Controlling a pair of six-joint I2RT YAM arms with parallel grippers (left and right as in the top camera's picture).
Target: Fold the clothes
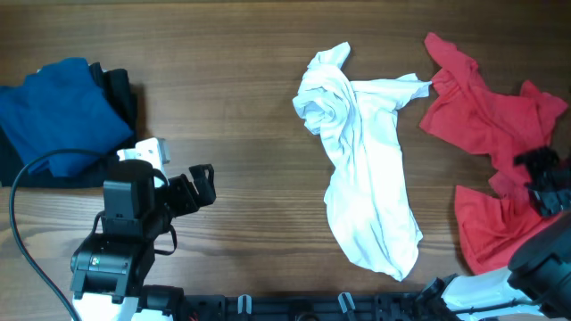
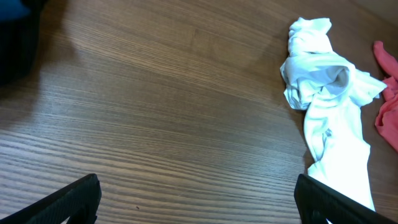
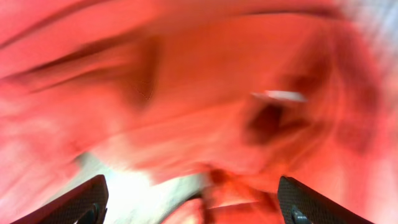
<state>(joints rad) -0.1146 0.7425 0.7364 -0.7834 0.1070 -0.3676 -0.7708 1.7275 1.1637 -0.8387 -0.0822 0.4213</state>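
The crumpled white cloth T-shirt (image 1: 366,178) lies twisted into a long heap at the middle of the brown wooden table (image 1: 223,71). It is not spread flat, so I judge it cannot be folded as it lies. One sleeve tip reaches the rumpled red cloth garment (image 1: 486,120) on its right. My right gripper (image 1: 540,174) hangs over that red heap with its jaws spread wide and nothing visibly pinched (the wrist view is too blurred to show contact). My left gripper (image 1: 201,183) hovers fully spread and empty over bare wood. Far left, the folded blue cloth garment (image 1: 58,111) lies on a black cloth garment (image 1: 120,89), parked clear, I'd say.
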